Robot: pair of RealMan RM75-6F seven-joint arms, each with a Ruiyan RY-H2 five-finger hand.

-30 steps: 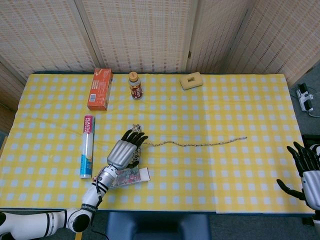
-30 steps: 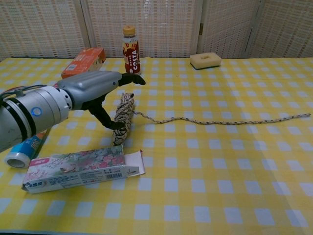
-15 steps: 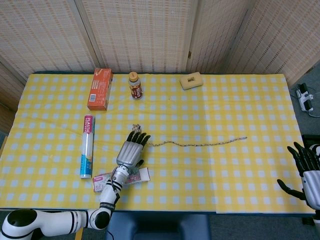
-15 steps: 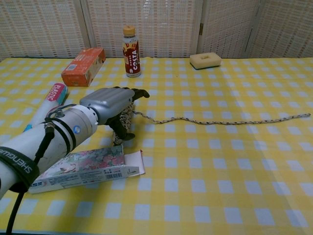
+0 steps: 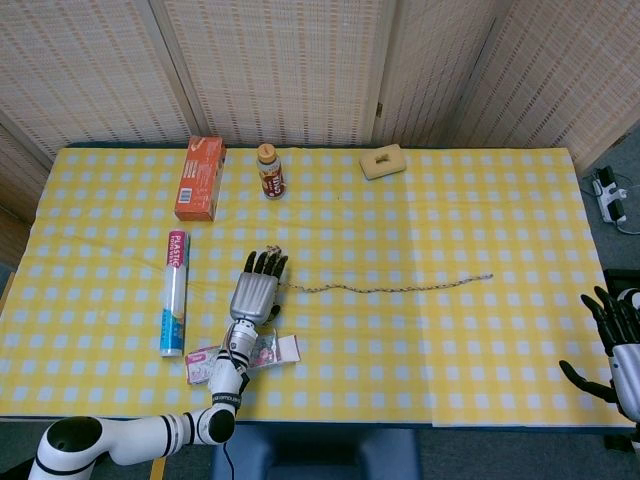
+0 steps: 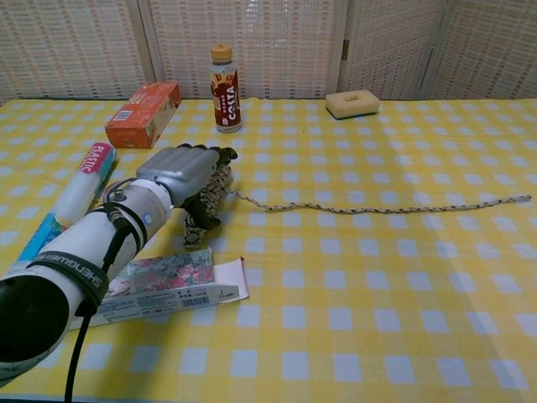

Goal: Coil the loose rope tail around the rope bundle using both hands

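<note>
We have our left hand [image 6: 180, 172] laid over the rope bundle [image 6: 210, 197], fingers stretched along its top and the thumb tucked down at its side; we cannot tell whether the bundle is truly gripped or only covered. We judge the hand is there to grasp and turn the bundle.

The loose rope tail [image 5: 400, 289] runs from the bundle out to the right across the desk [image 5: 450, 220], lying slack and uncoiled. Our right hand [image 5: 618, 345] waits far to the right of the bundle, off the desk edge, fingers spread and holding nothing.

Half a second ago the left hand was already over the bundle but more raised; it has since shifted left and settled lower onto it. The tail's line has straightened slightly, and the right hand has barely moved.
</note>
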